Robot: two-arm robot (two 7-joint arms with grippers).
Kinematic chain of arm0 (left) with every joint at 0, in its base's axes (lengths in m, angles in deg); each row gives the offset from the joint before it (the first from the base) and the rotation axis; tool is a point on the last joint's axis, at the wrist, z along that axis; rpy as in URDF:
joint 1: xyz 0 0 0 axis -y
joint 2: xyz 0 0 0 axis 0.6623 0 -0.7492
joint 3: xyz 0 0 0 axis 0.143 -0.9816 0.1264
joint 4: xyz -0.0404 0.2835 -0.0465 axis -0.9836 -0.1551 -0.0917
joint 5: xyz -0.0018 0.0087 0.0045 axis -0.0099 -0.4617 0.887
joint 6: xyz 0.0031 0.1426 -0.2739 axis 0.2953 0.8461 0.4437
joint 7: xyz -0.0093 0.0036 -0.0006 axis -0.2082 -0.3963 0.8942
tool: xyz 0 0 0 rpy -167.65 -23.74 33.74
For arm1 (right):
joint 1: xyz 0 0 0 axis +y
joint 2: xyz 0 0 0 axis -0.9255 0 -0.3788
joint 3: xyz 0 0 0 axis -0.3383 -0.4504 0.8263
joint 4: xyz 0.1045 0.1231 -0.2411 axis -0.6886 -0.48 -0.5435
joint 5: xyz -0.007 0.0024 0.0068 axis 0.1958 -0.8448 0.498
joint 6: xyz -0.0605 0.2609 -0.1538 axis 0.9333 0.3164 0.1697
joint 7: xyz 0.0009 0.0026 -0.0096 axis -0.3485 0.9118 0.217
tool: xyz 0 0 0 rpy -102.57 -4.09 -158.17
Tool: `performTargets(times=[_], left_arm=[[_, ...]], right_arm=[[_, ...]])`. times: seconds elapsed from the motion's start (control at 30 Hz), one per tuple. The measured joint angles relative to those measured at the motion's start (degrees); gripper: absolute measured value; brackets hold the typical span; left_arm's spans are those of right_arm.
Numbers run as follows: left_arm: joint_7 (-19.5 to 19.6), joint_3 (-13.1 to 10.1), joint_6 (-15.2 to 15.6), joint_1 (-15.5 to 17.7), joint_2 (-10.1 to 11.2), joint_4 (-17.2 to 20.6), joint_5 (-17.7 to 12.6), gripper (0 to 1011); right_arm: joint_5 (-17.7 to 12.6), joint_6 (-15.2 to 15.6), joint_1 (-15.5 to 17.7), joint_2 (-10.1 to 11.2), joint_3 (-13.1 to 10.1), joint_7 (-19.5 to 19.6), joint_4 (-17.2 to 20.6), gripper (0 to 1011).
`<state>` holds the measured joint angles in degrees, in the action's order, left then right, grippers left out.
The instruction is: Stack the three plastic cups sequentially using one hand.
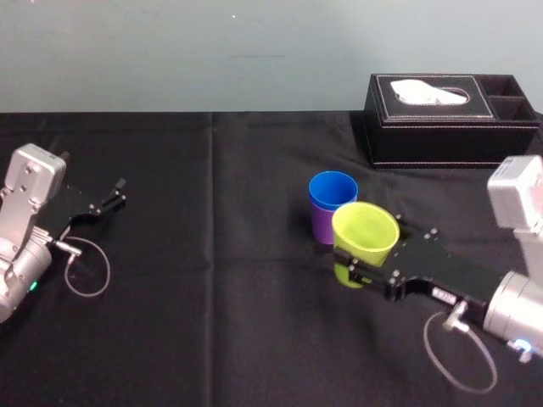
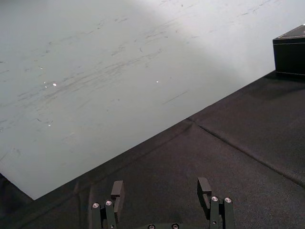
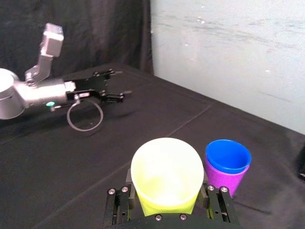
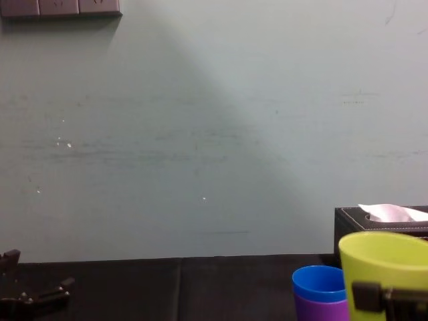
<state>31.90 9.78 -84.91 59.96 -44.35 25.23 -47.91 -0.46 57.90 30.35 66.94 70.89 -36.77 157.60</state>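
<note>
Yellow-green cup [image 3: 164,171], between right gripper [image 3: 167,202] fingers [image 3: 219,206]

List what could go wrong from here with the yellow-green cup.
1. The right end effector holds the yellow-green cup close beside the blue cup nested in the purple cup; a low sideways move could knock that stack over.
2. Its grip is on a smooth tapered wall, so the cup might slip or tilt.
The left end effector lies parked far left.

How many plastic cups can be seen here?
3. The blue cup sits inside the purple cup, mid-table; the yellow-green cup is beside them, gripped by the right gripper. The left gripper is parked far left.
</note>
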Motion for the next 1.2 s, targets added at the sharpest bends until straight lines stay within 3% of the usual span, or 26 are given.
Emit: performTargets(times=[0.2, 0.4, 0.73, 1.2], left_arm=[[0.00, 0.00, 0.00, 0.00, 0.00, 0.00, 0.00, 1011], [0.00, 0.00, 0.00, 0.00, 0.00, 0.00, 0.00, 1011], [0.00, 0.00, 0.00, 0.00, 0.00, 0.00, 0.00, 1011], [0.00, 0.00, 0.00, 0.00, 0.00, 0.00, 0.00, 1011]], right_arm=[[-0.88, 2.60, -1.86, 0.10, -1.12, 1.27, 0.80, 733], [-0.69, 4.32, -5.89, -0.72, -0.30, 2.11, -0.30, 733], [1.29, 5.04, -13.53, -3.67, 3.08, 2.08, -6.12, 734], [2.42, 4.90, -20.86, -7.55, 6.67, 0.36, -14.41, 733]])
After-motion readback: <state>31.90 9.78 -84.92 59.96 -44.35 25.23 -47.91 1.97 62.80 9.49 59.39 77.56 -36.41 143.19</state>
